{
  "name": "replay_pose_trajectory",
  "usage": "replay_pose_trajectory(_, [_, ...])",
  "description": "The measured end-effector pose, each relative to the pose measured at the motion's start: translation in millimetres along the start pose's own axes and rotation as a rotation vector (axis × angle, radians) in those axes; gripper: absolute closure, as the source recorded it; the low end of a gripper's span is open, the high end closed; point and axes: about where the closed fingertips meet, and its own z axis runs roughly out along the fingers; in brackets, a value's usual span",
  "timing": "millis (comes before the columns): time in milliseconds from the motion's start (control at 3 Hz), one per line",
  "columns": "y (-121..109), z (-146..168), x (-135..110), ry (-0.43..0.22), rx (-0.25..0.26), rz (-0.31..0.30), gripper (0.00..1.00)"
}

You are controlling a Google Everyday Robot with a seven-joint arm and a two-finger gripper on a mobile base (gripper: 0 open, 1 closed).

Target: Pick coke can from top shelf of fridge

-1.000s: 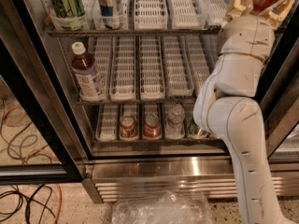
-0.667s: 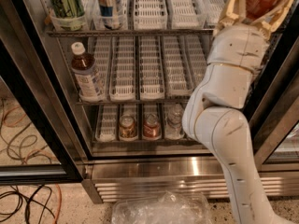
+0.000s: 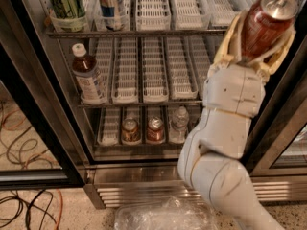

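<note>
My gripper [image 3: 256, 37] is at the upper right, in front of the fridge's right side, shut on the coke can [image 3: 265, 23]. The can is red with a silver pull-tab lid, tilted with its top toward the upper right, held between cream fingers [image 3: 229, 35]. The top shelf [image 3: 144, 31] with white slotted trays runs across the top. It holds a green-labelled can [image 3: 67, 1] and a blue-and-white can [image 3: 109, 4] at the left. The fridge [image 3: 144, 181] has a louvred steel base.
A brown tea bottle [image 3: 88, 78] stands on the middle rack. A bronze can, a red can and a clear bottle [image 3: 178, 123] sit on the lower rack. Crumpled clear plastic [image 3: 163, 214] lies on the floor. Cables [image 3: 24, 205] lie at the lower left. A black door frame [image 3: 29, 95] stands at the left.
The gripper with the can has drawn back from the shelf toward the camera and down, so the whole can shows. The arm has shifted left.
</note>
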Motion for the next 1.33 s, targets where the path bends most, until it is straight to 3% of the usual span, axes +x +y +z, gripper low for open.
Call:
replay_pose_trajectory(1000, [-14,-111,-61,0.094,-0.204,-0.044,1.00])
replay_pose_trajectory(1333, [-14,-117,-49,0.155,-0.225,-0.023,1.00])
